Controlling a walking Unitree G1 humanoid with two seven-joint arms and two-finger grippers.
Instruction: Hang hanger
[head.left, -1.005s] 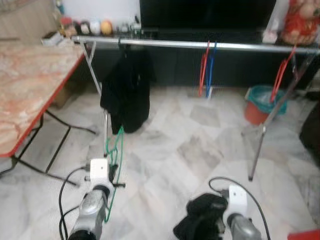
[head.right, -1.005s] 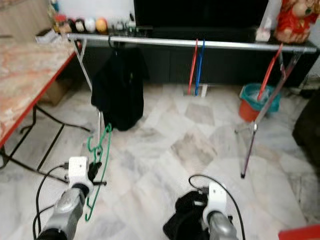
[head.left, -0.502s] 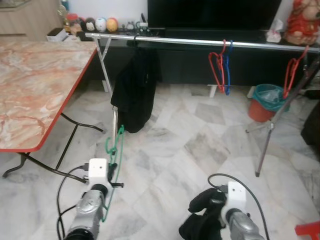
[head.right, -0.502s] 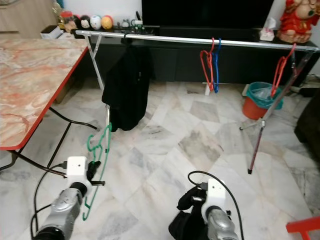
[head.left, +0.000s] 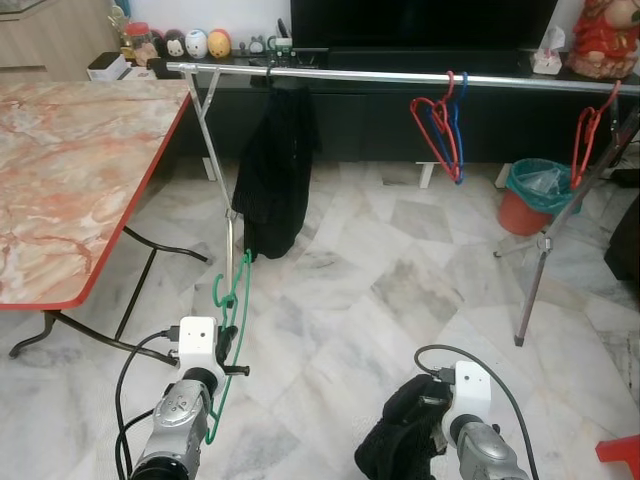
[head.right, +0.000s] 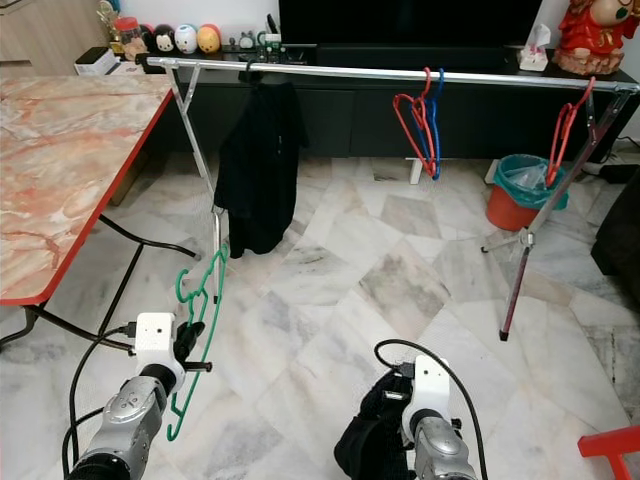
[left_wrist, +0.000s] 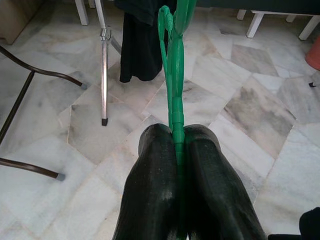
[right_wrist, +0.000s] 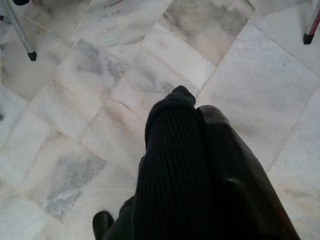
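Note:
My left gripper (left_wrist: 177, 134) is shut near the hook of a green hanger (head.left: 232, 310), which stands upright low over the floor at the front left. Its hook points toward the left leg (head.left: 228, 215) of a silver clothes rail (head.left: 380, 76) farther ahead. On the rail hang a black garment (head.left: 275, 170), a red and a blue hanger (head.left: 440, 120) side by side, and another red hanger (head.left: 585, 130) at the right end. My right gripper (right_wrist: 197, 117) is shut on a bunched black garment (head.left: 400, 440) that drapes over its fingers at the front right.
A marble-topped table (head.left: 70, 170) with a red edge and thin black legs stands on the left. An orange bucket (head.left: 530, 195) sits behind the rack's right leg (head.left: 530, 290). A dark TV cabinet (head.left: 400, 120) runs behind the rail. Something red (head.left: 622, 452) lies at the bottom right.
The camera has moved and the blur has cleared; the rail now sits higher and sharper in the picture. Both grippers keep the same hold.

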